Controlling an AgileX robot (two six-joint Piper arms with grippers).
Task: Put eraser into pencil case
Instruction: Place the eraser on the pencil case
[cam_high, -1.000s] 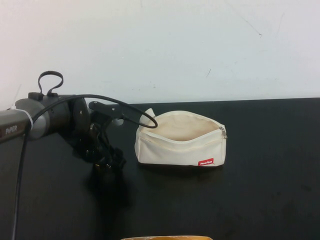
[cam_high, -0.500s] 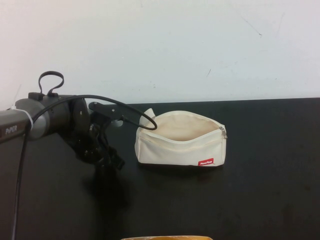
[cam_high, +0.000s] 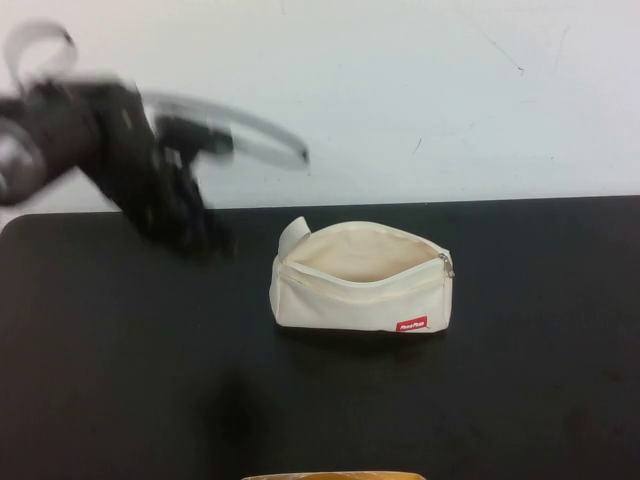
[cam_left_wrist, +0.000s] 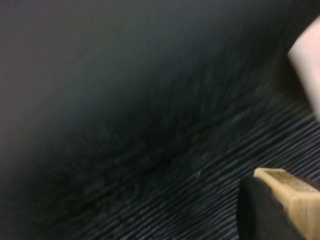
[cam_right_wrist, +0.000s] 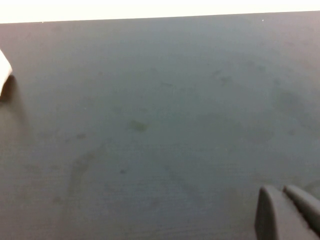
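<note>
- My left claw (cam_high: 195, 235) has swung up off the table (cam_high: 120, 380), pinching the eraser (cam_left_wrist: 295, 195), so pickup is done.
- The pencil case (cam_high: 362, 278) sits unzipped at centre, ready.
- My right claw (cam_right_wrist: 287, 212) hangs over bare table, pressed together.

Bare table (cam_high: 520, 400) around open pencil case (cam_high: 360, 278)

A black table (cam_high: 120, 380) fills the lower frame; the open pencil case (cam_high: 360, 280) lies on it, centre, red label lower right.
</note>
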